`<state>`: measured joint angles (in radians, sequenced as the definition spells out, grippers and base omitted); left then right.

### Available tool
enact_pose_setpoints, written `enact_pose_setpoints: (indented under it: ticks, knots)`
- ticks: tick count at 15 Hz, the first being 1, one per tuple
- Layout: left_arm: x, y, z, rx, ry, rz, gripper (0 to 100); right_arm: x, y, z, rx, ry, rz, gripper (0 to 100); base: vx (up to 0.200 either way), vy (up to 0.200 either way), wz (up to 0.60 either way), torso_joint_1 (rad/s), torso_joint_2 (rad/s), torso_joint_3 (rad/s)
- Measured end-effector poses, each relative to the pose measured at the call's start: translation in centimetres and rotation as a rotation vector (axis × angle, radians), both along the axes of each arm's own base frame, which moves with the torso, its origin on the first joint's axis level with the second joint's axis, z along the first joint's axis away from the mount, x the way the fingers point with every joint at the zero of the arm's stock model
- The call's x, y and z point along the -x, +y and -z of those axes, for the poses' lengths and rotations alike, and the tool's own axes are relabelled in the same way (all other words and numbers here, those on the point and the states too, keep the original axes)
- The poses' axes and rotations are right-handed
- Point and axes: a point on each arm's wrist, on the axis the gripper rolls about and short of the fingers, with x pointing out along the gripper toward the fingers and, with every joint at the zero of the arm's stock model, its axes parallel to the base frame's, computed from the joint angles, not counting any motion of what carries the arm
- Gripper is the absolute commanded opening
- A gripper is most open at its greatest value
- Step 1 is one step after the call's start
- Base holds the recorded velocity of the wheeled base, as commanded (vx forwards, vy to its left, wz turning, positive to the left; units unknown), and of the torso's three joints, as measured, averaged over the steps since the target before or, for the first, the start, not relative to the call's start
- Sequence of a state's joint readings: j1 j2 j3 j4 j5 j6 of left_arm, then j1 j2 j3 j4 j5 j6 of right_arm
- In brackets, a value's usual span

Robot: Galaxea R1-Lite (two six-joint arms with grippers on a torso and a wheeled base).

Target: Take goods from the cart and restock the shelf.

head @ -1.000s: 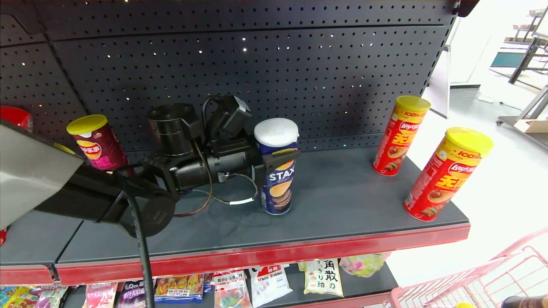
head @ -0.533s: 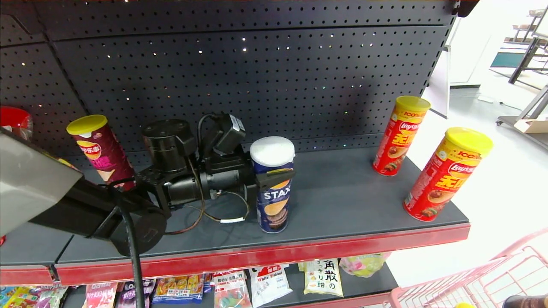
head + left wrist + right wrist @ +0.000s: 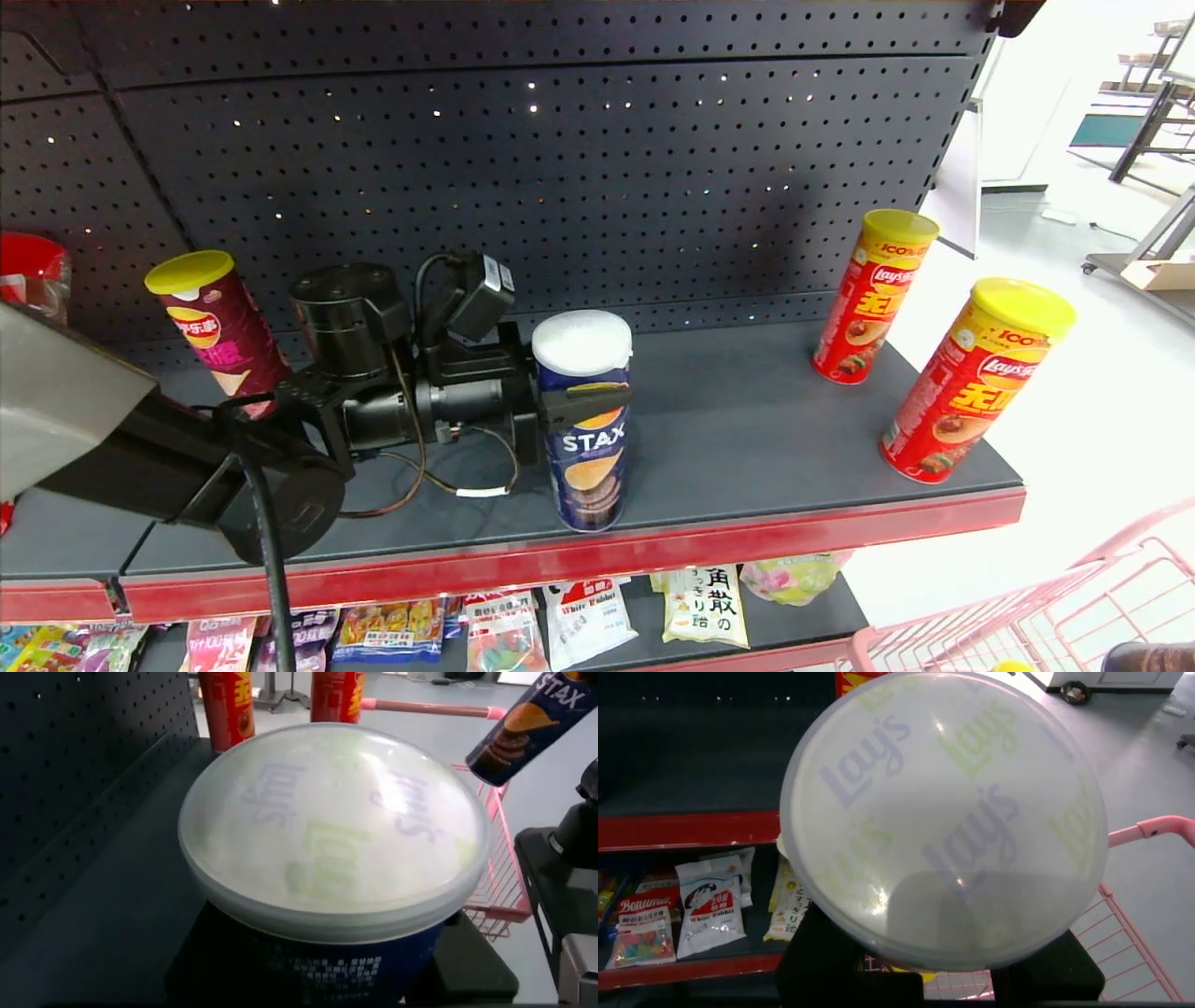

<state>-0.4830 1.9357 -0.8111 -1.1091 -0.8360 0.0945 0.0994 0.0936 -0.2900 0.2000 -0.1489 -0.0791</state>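
Left pincer [image 3: 577, 403] clamped around the upper body of a blue can [image 3: 588, 457], just under its white lid [image 3: 327, 840]. The can stands upright close to the front edge of the shelf [image 3: 747, 439], about midway along it; whether its base touches the board cannot be told. Right pincer [image 3: 943, 975] closed on a second blue can [image 3: 517, 726], held tilted out over the pink cart [image 3: 1074, 607], off the shelf's right end.

Progress, as judged: one can is at the shelf but not released; the second waits. Left to do: let go of the first, draw the arm out, then place the second and whatever the cart holds.

Surroundings: two red cans, one [image 3: 873, 297] toward the back right, one [image 3: 976, 383] at the front right corner; a maroon can [image 3: 217, 322] near the back left. The bare middle and back of the shelf offer room. The left arm lies across the left part of the board, close to the maroon can, which withdrawal could clip.
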Motion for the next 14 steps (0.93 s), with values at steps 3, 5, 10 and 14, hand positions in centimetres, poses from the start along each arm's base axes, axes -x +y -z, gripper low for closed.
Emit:
enact_pose_setpoints:
  ticks: [3, 5, 10, 14]
  knots:
    - [0.31, 0.3, 0.39, -0.007, 0.011, 0.015, 0, 0.03, -0.01, -0.07, 0.0, -0.003, 0.005, 0, 0.0, 0.0, 0.0, 0.0, 0.0, 0.0]
    - [0.32, 0.5, 0.45, -0.007, 0.015, 0.034, 0, 0.03, -0.02, -0.07, 0.0, -0.003, 0.007, 0, 0.0, 0.0, 0.0, 0.0, 0.0, 0.0]
    - [0.03, 0.79, 0.74, -0.008, 0.023, 0.073, 0, 0.07, -0.02, -0.18, 0.001, -0.007, 0.007, 0, 0.0, 0.0, 0.0, 0.0, 0.0, 0.0]
    - [-0.29, 0.54, 1.11, -0.012, 0.027, 0.071, 0, 0.09, -0.02, -0.23, 0.0, -0.009, 0.006, 0, 0.0, 0.0, 0.0, 0.0, 0.0, 0.0]
